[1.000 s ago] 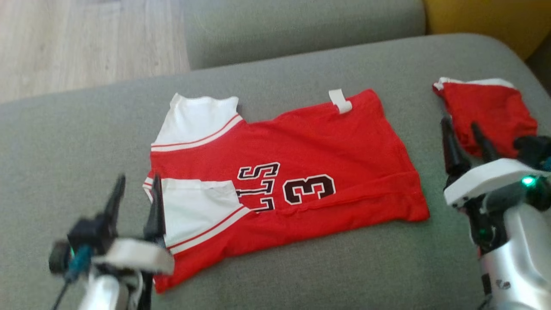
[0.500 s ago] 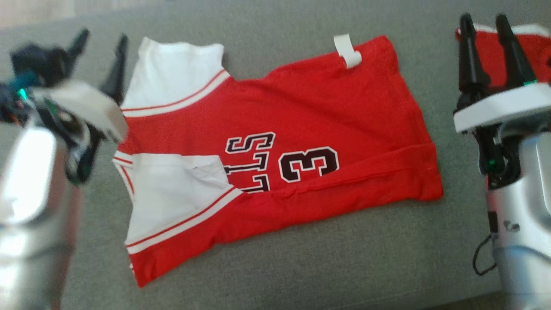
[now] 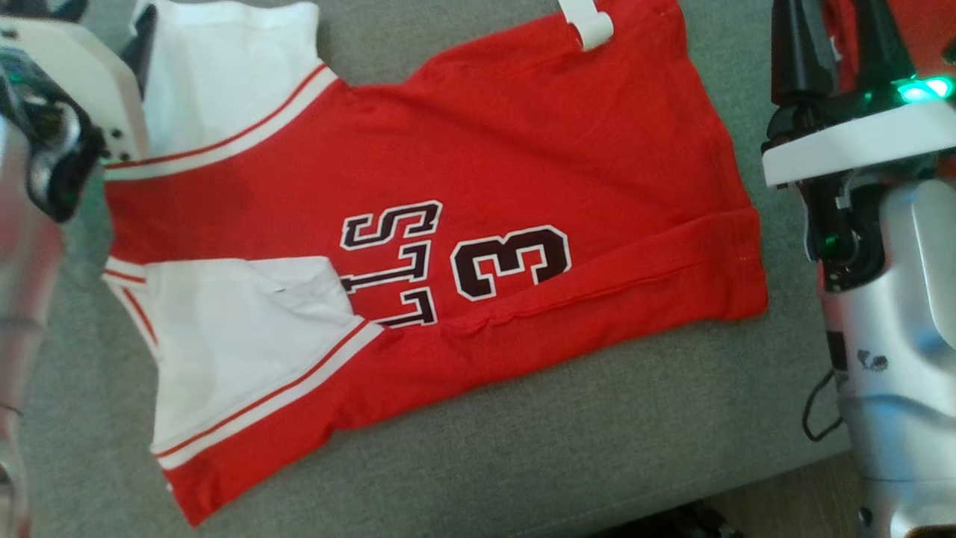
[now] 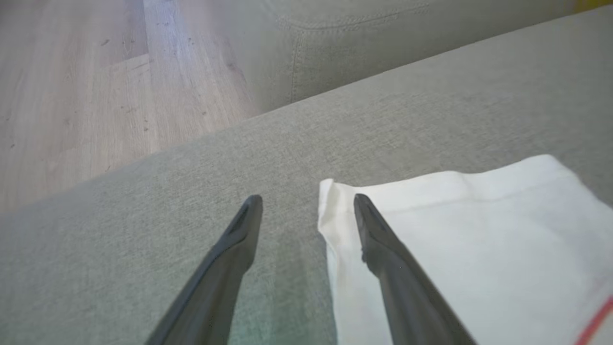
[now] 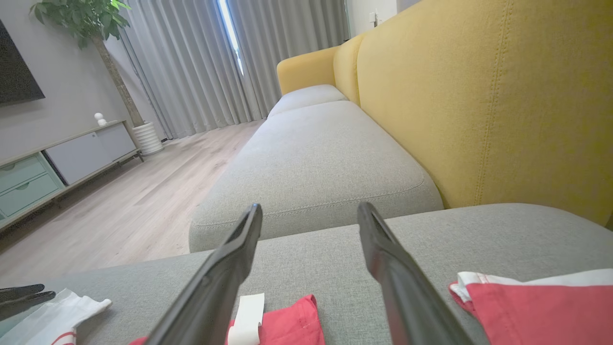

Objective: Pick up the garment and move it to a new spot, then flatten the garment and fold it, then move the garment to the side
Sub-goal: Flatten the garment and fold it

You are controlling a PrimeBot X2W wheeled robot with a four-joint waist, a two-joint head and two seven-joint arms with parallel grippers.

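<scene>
A red jersey (image 3: 523, 157) with white sleeves and a black "3" lies folded lengthwise on the grey sofa cushion (image 3: 597, 448). My left gripper (image 4: 306, 201) is open at the far left sleeve (image 4: 455, 230). One finger hangs over the sleeve's white corner and the other over bare cushion. My right gripper (image 5: 309, 208) is open and holds nothing. It hovers beyond the jersey's far right corner (image 5: 292, 321), near the white tag (image 5: 246, 316). In the head view its fingers (image 3: 798, 52) rise past the jersey's right edge.
A second red garment with white trim (image 5: 536, 306) lies on the cushion right of my right gripper. A yellow sofa back (image 5: 479, 96) stands behind it. Another grey cushion (image 5: 316, 158) lies ahead, with wooden floor (image 4: 72, 96) to the left.
The head camera has dipped toward the cushion. My left gripper went from the jersey's near left sleeve to the far one. My right gripper reached forward along the jersey's right edge.
</scene>
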